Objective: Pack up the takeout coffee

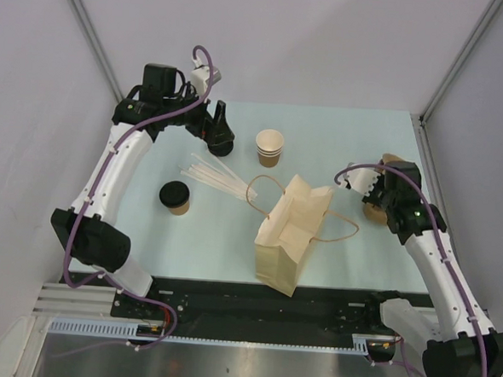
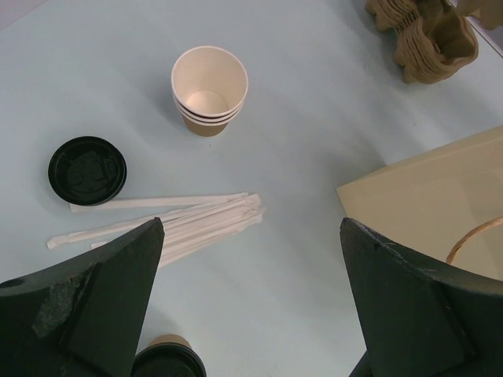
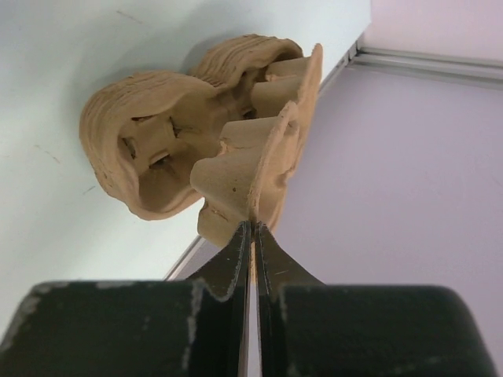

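Where grey walls [image 1: 312, 38] meet, the table [image 1: 223, 238] lies pale.

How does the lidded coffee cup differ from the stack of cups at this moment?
The coffee cup wears a black lid; the stack of cups is open-topped, its cream inside showing. The coffee cup is a single cup; the stack is several cups nested together. The coffee cup stands left of the straws; the stack stands to their right and farther back. Both are brown paper, upright on the table, and neither is held.
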`<state>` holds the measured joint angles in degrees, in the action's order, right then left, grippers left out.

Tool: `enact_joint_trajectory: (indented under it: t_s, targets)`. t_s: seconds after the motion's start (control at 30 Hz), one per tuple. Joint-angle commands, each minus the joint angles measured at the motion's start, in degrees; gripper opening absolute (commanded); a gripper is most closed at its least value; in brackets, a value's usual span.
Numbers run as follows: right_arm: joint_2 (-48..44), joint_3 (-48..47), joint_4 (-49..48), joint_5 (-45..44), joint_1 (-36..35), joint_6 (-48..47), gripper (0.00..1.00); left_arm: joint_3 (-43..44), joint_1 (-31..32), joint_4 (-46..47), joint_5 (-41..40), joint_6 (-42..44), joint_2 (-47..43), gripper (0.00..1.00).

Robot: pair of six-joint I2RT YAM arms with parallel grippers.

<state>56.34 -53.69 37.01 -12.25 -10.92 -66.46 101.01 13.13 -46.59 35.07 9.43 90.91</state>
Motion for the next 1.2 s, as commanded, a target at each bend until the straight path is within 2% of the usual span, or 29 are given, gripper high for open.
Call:
enact_joint_trajectory:
  t_s: [0.0, 0.23, 0.63, 0.77, 0.83, 0.93, 1.03, 1.07, 1.17]
  targets:
    - [-2.6, -0.8, -2.5, -0.2, 0.1, -0.6, 0.0, 2.2, 0.5, 0.7, 0.4, -0.2, 0.1, 0.99]
    - [-4.7, -4.4, -5.5, 5.1, 2.3, -0.4, 0.0, 1.9, 0.5, 1.1, -0.2, 0.0, -0.2, 1.0]
    - [-1.8, -12.5, -10.5, 9.2, 6.4, 4.2, 0.0, 3.6, 0.6, 2.0, 0.7, -0.7, 0.8, 0.99]
    - [1.0, -17.7, -11.8, 10.2, 7.2, 10.0, 0.0, 4.6, 0.8, 1.8, 1.1, -0.8, 1.4, 0.99]
    - [2.2, -20.2, -10.7, 10.8, 7.6, 11.8, 0.0, 4.6, 0.8, 2.1, 1.2, -0.8, 1.5, 0.99]
    - [5.4, -23.0, -3.6, 14.1, 7.7, 13.5, 0.0, 4.5, 0.9, 1.9, 1.3, -0.8, 1.5, 0.99]
    - [9.7, -26.2, 13.8, 20.3, 9.5, 15.4, 0.23, 3.9, 0.9, 1.8, 1.5, -0.5, 1.2, 1.0]
    - [10.5, -26.5, 15.9, 21.9, 12.5, 16.4, 0.37, 3.5, 0.9, 1.9, 1.4, -0.4, 0.8, 1.0]
    - [14.8, -28.3, 21.4, 30.0, 18.7, 20.0, 0.58, 2.5, 0.9, 2.2, 1.1, -0.3, 0.1, 1.0]
